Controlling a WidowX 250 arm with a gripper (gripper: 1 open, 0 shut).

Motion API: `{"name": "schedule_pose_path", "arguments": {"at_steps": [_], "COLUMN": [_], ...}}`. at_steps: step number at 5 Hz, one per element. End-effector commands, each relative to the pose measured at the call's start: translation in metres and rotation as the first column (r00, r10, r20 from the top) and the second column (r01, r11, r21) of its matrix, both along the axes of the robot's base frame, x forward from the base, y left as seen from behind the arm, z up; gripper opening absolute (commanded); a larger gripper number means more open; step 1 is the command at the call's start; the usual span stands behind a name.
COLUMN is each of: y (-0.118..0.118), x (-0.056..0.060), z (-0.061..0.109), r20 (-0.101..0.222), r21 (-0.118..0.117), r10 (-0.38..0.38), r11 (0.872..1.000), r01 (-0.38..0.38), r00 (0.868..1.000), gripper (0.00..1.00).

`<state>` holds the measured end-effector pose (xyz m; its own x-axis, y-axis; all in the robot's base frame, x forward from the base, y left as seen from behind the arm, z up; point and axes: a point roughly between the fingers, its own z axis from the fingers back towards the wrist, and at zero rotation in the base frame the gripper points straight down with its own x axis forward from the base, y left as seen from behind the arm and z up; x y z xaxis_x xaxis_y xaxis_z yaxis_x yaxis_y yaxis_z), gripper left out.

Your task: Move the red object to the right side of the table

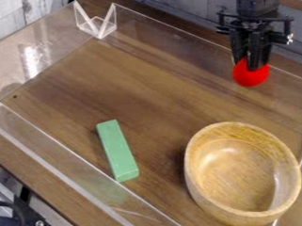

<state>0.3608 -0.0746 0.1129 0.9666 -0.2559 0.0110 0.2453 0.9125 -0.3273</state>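
The black gripper [254, 59] points steeply down, clamped on the small round bright-red toy fruit [251, 73] near the far right of the brown wood-grain surface [155, 96] — beyond the round wooden bowl [242, 174]. A good placement means lowering until the fruit meets the wood before letting go, clear of the acrylic wall. Being round, it shows no long axis; its leafy tip is hidden.

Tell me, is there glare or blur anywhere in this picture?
Camera view: white glare streaks the clear acrylic wall at upper left; the gripper holding the red object looks slightly soft; the green block and wooden bowl are sharper.
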Motion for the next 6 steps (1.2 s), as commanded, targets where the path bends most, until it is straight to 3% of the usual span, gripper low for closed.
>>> {"name": "schedule_pose_path", "arguments": {"at_steps": [1, 2, 4, 6], "y": [-0.001, -0.002, 0.0, 0.003], "x": [0.006, 0.008, 0.013, 0.009], "z": [0.011, -0.002, 0.013, 0.035], "r20": [0.056, 0.049, 0.098, 0.157], "r21": [0.012, 0.027, 0.042, 0.053], "r10": [-0.029, -0.042, -0.088, -0.114], "r11": [1.0, 0.999, 0.996, 0.993], "r01": [0.029, 0.041, 0.084, 0.107], "r00": [0.998, 0.998, 0.991, 0.981], "gripper": [1.0, 1.0, 1.0, 1.0]}}
